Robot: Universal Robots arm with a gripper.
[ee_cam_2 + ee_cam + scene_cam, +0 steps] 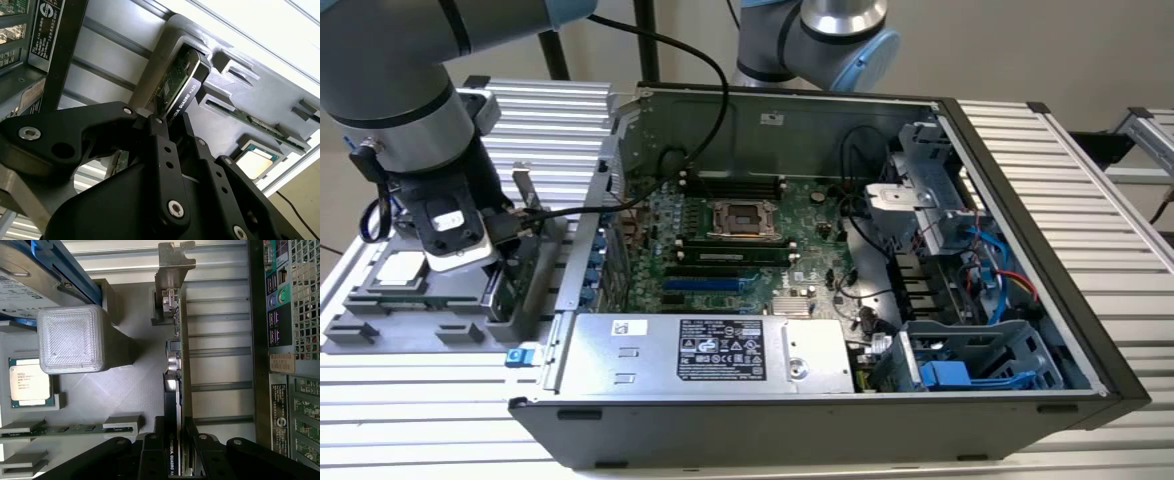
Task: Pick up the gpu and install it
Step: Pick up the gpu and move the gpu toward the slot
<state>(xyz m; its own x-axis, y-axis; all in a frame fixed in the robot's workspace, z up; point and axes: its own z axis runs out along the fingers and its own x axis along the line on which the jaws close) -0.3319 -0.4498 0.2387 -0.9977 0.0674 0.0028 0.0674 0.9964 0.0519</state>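
The gpu stands on edge in a slot of the grey parts tray, at the exterior view's left beside the open computer case. Its black cover and metal bracket show in the wrist views. In the exterior view the gpu is a thin upright plate under the arm's wrist. My gripper straddles the card's near end, one black finger on each face, shut on it. The gripper pinches the card's upper edge. The card still sits in its slot.
The tray also holds a square silver CPU chip, a memory stick, a silver drive with blue rails and a white block. Inside the case lie the motherboard, blue slots and the power supply.
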